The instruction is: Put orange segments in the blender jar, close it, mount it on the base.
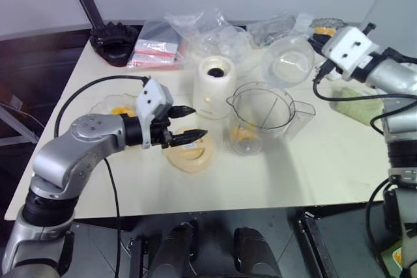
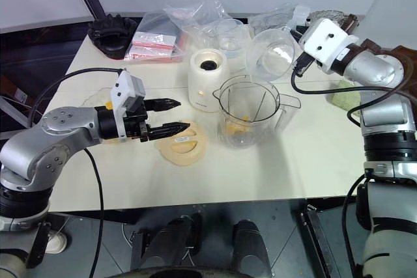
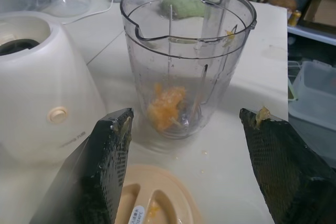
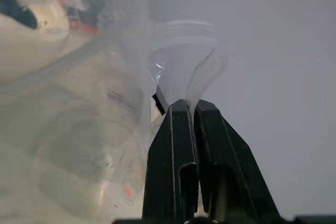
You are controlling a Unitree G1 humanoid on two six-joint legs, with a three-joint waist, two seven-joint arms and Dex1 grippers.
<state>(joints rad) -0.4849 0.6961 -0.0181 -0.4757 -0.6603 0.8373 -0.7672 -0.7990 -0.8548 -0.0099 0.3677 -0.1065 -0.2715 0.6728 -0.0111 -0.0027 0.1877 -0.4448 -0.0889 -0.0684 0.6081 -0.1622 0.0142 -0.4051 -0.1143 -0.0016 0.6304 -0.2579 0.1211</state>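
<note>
A: Where's the left gripper (image 2: 171, 114)?

B: Held above the table (image 2: 273, 167), black fingers spread wide with nothing between them, pointing toward the blender jar (image 2: 249, 120). A scrap of pulp clings to one fingertip (image 3: 261, 115). Just under the tips lies the pale orange-cream lid (image 2: 183, 147), flat on the table.

A: And the right gripper (image 4: 188, 106)?

B: Raised at the far right, fingers pressed together on the rim of a clear bowl (image 2: 270, 53), which hangs tipped on its side behind and above the jar.

A: The jar itself?

B: Upright, open at the top, handle toward the right arm. Orange segments (image 3: 166, 107) sit at its bottom.

A: The base (image 2: 208, 80)?

B: Just beside the jar, on the left gripper's side, apart from it; dark socket on top, small round button on the front. Behind it are clear plastic bags (image 2: 195, 16), and a black object (image 2: 112, 32) sits at the far left corner.
</note>
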